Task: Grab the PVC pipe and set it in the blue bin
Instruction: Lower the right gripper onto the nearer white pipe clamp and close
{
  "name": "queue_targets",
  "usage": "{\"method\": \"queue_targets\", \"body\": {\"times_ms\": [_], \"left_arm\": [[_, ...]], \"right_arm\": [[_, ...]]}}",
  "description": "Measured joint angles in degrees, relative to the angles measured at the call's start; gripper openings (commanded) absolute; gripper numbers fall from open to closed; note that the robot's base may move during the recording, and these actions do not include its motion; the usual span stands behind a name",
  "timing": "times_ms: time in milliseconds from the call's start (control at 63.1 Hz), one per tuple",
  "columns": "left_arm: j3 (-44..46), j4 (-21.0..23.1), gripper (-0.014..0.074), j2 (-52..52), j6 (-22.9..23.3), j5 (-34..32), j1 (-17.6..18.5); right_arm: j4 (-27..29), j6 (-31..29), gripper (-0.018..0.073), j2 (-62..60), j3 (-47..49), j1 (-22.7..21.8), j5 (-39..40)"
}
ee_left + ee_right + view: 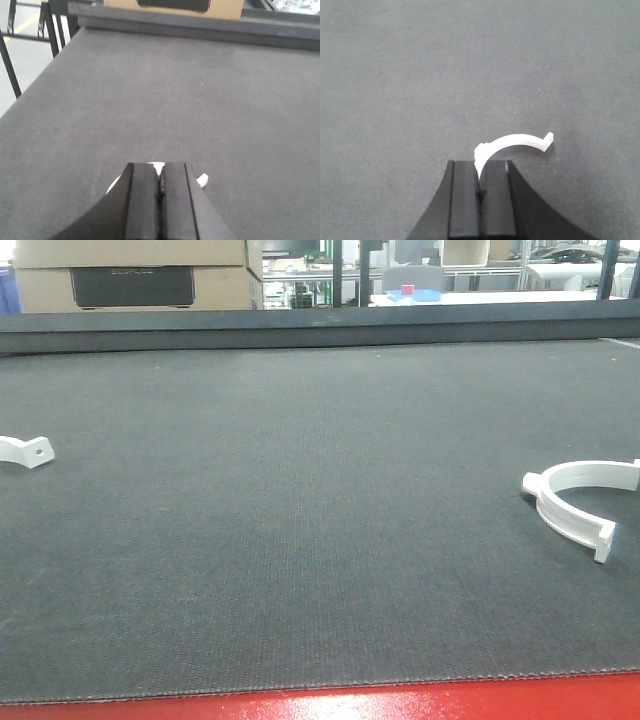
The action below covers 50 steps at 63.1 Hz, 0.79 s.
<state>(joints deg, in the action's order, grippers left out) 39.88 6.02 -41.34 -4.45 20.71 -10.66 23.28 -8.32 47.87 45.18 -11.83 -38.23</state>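
Observation:
Two white C-shaped PVC pipe clamps lie on the dark mat. One PVC pipe point(578, 502) lies flat at the right; in the right wrist view this pipe point(512, 143) sits just beyond my right gripper point(480, 172), whose jaws are shut with nothing between them. A second clamp point(27, 451) is cut off by the left edge; in the left wrist view it point(202, 180) is mostly hidden under my left gripper point(160, 172), which is also shut and empty. Neither gripper shows in the front view. No blue bin is in view on the mat.
The dark mat point(300, 490) covers the table, with a red front edge point(330, 705) and a raised dark rail point(320, 328) at the back. Cardboard boxes point(130, 275) stand behind the rail. The table's left edge point(35, 82) drops to the floor.

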Motion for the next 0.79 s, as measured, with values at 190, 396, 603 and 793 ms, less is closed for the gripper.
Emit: {"method": "queue_targets", "body": {"times_ms": [190,396,603,793], "left_arm": [[0.0,0.0,-0.0111,0.0,0.0,0.4,0.0],[0.0,-3.1,-0.0111,-0.8,0.0,0.6,0.0],[0.0,-6.5,-0.0111,-2.8,0.0,1.3,0.0],[0.0,-8.7,-0.0109,-3.6,0.0,-0.8,-0.1]], "right_arm": [[0.2,-1.7,-0.0168,1.5,0.0,0.0,0.0],[0.2,-2.6,-0.0168,7.5,0.1,0.9,0.0],[0.2,-4.4,-0.0168,14.0,0.9,4.2,0.4],[0.2,-4.7,-0.0045,19.4,1.6,6.3,1.0]]}}
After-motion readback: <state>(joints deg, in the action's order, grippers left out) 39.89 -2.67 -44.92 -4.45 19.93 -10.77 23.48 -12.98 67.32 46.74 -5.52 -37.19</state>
